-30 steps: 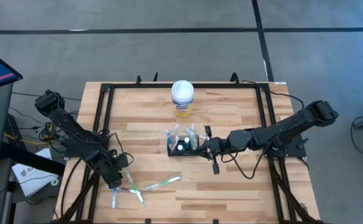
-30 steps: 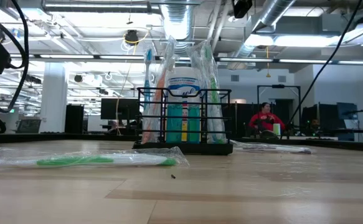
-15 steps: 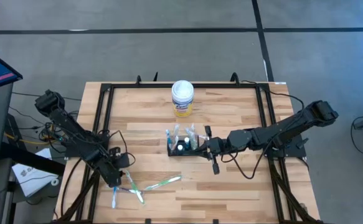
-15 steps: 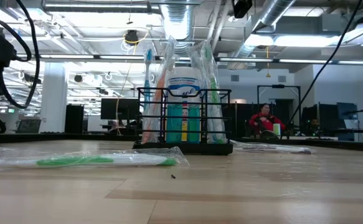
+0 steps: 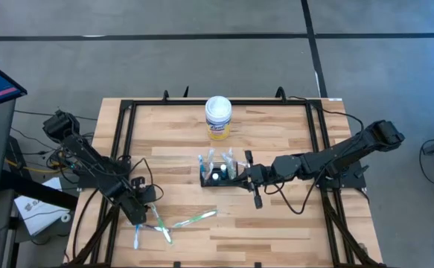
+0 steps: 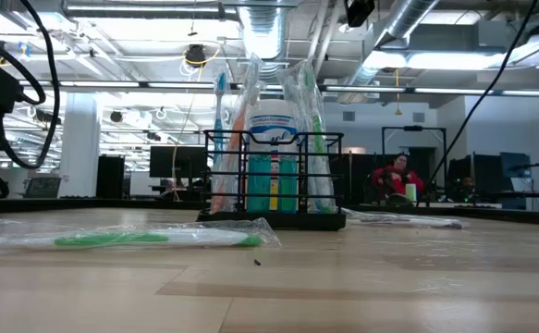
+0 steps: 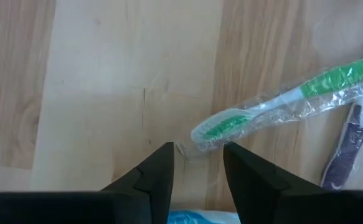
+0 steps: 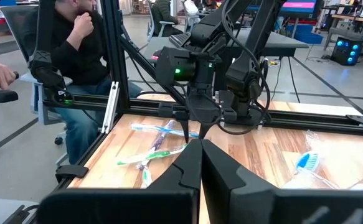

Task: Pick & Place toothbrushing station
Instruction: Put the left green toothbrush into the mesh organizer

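Clearly the left gripper [image 7: 197, 163] was the tool at work: its two dark fingers [image 7: 159, 171] stood partly apart, a narrow gap between them and nothing held, poised low over the wood. Just ahead of the fingertips lay the head end of a wrapped green toothbrush [image 7: 281, 106], its clear wrapper almost reaching the gap; a darker, purplish brush [image 7: 344, 149] lay beyond it, and a blue one [image 7: 197, 218] sat close under the wrist.

To do this step well, I judged the fingers should straddle the brush's stiff handle rather than the loose film, which would slip, then close squarely across it.

Well apart from this gripper, toward mid-table, stood the toothbrushing station [image 5: 218, 176], already bearing upright brushes. The right gripper [image 5: 248, 177] hung still high above the table, fingers closed together and empty.
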`<action>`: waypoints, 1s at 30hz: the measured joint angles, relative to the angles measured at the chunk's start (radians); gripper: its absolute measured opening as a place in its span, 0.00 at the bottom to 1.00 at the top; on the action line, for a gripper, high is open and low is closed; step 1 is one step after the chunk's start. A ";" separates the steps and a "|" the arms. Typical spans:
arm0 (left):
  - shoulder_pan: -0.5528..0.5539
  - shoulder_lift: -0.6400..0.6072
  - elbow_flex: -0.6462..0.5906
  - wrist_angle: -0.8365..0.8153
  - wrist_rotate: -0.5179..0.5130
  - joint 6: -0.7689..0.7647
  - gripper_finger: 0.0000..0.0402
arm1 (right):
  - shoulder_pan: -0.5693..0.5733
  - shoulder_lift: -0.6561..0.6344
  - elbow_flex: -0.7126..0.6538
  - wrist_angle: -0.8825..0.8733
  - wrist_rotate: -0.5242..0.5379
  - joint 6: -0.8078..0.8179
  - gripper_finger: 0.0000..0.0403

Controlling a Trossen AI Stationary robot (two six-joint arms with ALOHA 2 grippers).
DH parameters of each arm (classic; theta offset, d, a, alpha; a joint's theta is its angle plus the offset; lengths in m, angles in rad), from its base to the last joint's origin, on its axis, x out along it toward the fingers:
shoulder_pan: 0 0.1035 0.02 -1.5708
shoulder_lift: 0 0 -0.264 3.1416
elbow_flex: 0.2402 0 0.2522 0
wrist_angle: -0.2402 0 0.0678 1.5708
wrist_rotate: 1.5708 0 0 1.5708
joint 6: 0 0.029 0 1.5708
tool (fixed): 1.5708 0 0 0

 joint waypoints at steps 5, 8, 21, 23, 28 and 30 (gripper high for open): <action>0.000 0.000 0.000 0.003 0.000 0.000 0.30 | 0.000 0.000 0.000 0.000 0.000 0.000 0.00; 0.000 0.000 0.000 0.005 0.000 0.008 0.29 | 0.000 0.000 0.000 0.000 0.000 0.000 0.00; 0.000 0.000 0.000 0.024 -0.046 0.096 0.30 | 0.000 0.000 0.000 -0.016 0.000 0.000 0.00; 0.000 0.000 0.000 0.036 -0.066 0.096 0.30 | 0.000 0.000 0.000 -0.015 0.000 0.000 0.00; 0.000 0.000 0.000 0.041 -0.060 0.097 0.29 | 0.000 0.000 0.000 -0.015 0.000 0.000 0.00; 0.000 0.000 0.000 0.044 -0.065 0.097 0.27 | 0.000 0.000 0.000 -0.015 0.000 0.000 0.00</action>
